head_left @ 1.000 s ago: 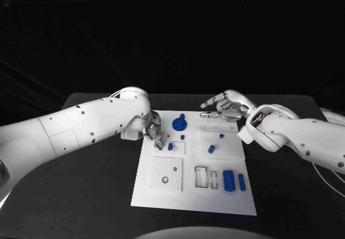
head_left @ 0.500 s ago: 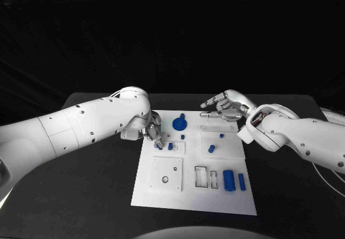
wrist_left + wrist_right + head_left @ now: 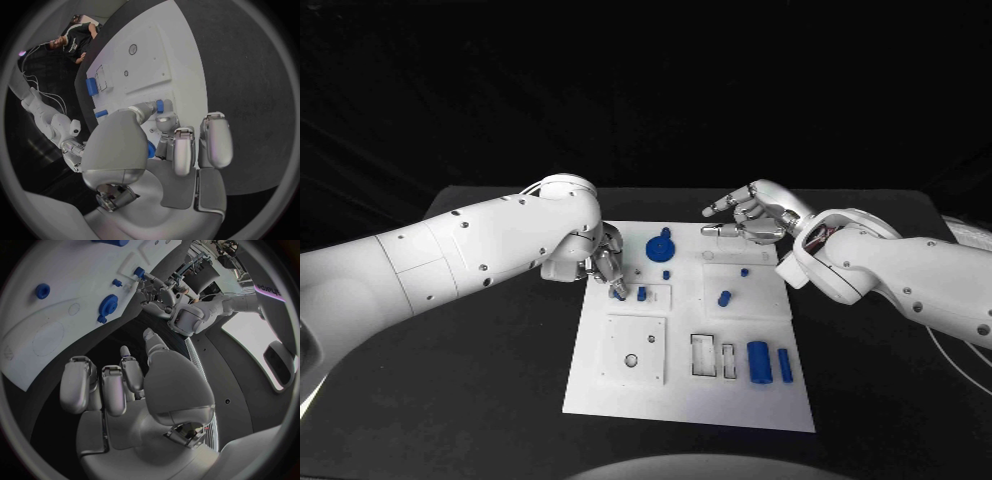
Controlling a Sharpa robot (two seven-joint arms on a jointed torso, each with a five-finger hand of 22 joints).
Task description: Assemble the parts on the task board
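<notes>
Mid-insertion, probably: left hand (image 3: 600,262) pinching a small blue part (image 3: 617,293) down at the task board (image 3: 687,405), by a standing blue peg (image 3: 642,294). Right hand (image 3: 754,218) hovering over the board's far edge, fingers loosely curled, holding nothing. Next likely needs seating the part straight, then letting go

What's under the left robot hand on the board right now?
The left robot hand covers the task board at its left edge. A small blue part shows between its fingers; the board directly beneath the palm is hidden.
</notes>
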